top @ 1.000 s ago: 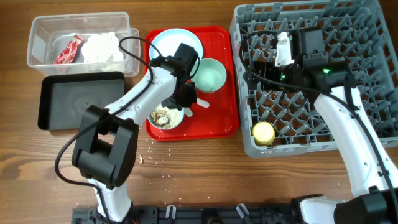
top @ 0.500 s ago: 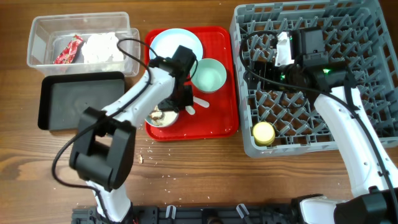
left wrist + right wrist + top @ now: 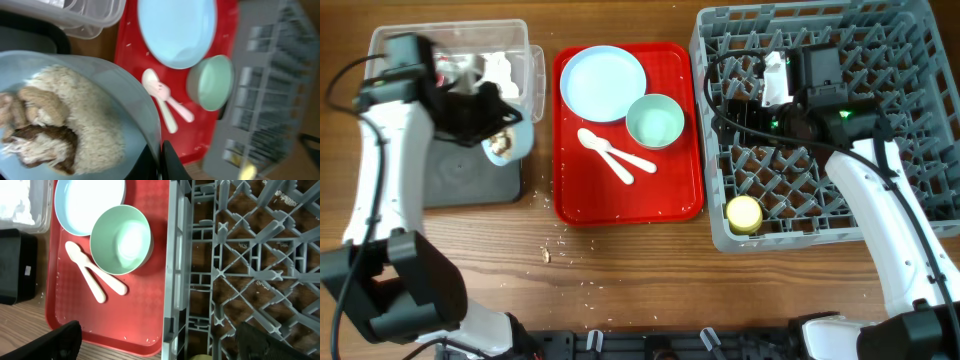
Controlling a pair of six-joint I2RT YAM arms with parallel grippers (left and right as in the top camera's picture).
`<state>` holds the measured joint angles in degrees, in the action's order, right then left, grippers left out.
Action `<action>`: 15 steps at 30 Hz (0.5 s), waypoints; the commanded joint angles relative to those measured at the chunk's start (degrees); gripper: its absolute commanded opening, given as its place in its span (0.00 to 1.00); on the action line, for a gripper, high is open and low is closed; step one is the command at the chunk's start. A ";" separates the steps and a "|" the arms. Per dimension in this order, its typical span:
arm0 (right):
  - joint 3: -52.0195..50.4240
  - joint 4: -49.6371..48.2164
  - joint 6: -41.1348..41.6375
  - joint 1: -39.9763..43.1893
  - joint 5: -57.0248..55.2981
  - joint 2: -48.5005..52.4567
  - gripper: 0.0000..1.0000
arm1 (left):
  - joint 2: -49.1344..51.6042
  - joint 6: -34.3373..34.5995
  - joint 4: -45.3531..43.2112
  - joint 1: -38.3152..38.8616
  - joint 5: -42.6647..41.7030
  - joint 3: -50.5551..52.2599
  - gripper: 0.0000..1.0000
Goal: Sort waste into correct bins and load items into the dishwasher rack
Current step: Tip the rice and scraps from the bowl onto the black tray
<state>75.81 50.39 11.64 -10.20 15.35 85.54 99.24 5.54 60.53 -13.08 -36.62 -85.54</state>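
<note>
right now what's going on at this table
The left tool grips a pale blue bowl of rice scraps by its rim, over the black tray next to the clear tub. The food is in the bowl, not yet dumped. The plate, mint bowl and white plastic cutlery lie on the red tray. The yellow cup sits in the dishwasher rack, where the right tool hangs open and empty.

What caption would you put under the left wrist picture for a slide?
Left gripper holds a bowl of rice scraps; red tray with plate beyond.
</note>
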 commanded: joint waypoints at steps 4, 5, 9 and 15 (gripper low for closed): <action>0.83 0.70 -0.96 -0.09 -0.68 -0.02 1.00 | 5.53 -12.98 -1.18 -13.49 -25.42 4.35 0.04; 0.83 0.68 -0.96 -0.09 -0.68 -0.02 1.00 | 6.27 -14.27 -1.18 -15.45 -27.82 5.09 0.04; 0.83 0.68 -0.96 -0.09 -0.68 -0.02 1.00 | 8.79 -15.85 -3.78 -23.21 -35.95 7.28 0.04; 0.83 1.44 -1.09 -0.07 -0.70 -0.02 1.00 | 14.16 -15.80 -6.99 -29.42 -44.59 7.72 0.04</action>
<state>75.81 51.81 11.64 -10.20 15.35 85.54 110.54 -8.75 53.93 -40.80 -73.32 -78.35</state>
